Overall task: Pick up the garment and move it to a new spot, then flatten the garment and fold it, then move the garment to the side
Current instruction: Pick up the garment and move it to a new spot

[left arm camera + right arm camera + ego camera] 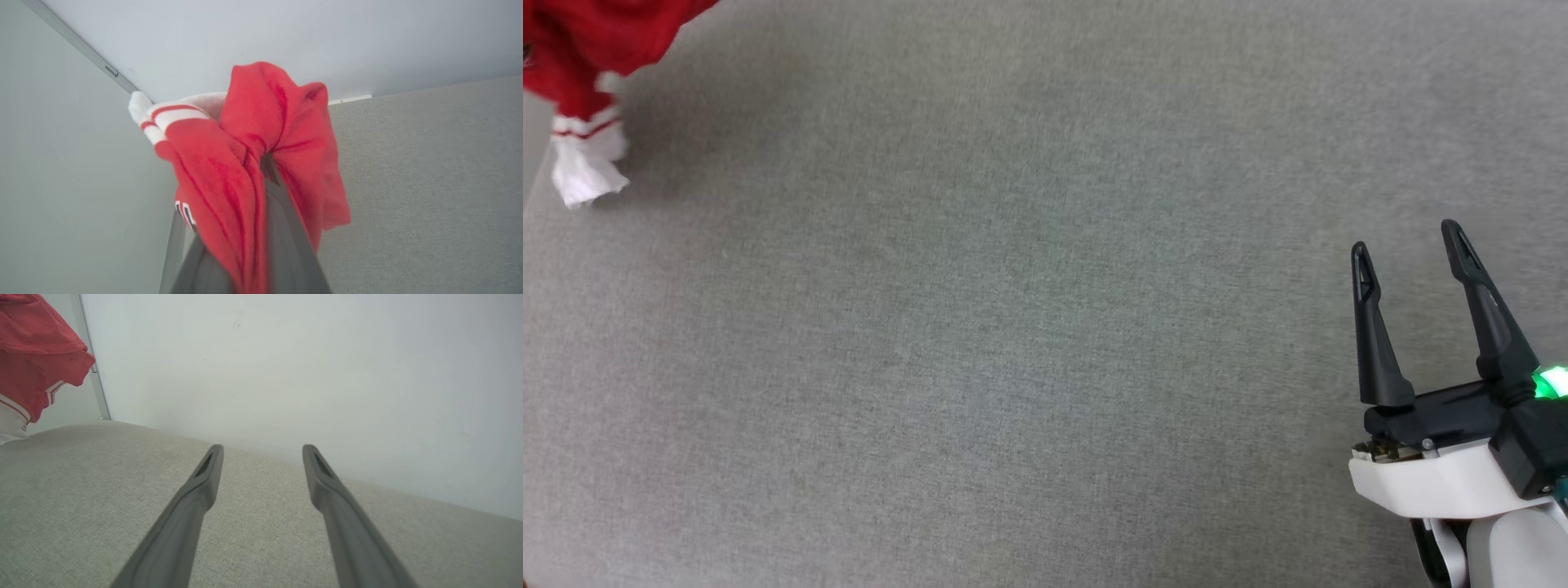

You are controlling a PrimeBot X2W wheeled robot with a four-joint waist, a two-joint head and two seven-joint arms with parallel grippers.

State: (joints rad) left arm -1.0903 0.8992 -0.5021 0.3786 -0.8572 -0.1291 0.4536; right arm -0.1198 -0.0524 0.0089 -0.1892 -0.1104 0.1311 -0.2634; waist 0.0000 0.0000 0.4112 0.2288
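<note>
The garment (253,143), a red jersey with white-and-red striped trim, is bunched around my left gripper (267,161), whose dark fingers (286,228) are shut on a fold of it. It hangs lifted off the surface. In the head view the garment (592,49) dangles at the top left corner, its white end just above the grey cloth. The right wrist view catches the garment (32,359) at the upper left. My right gripper (1409,245) stands open at the lower right with nothing between its fingers, and the right wrist view shows my right gripper (261,451) spread over bare cloth.
A grey fabric-covered table (1013,343) spans the head view. A pale wall (286,367) rises behind its far edge, with a metal strip (81,45) running along the wall on the left.
</note>
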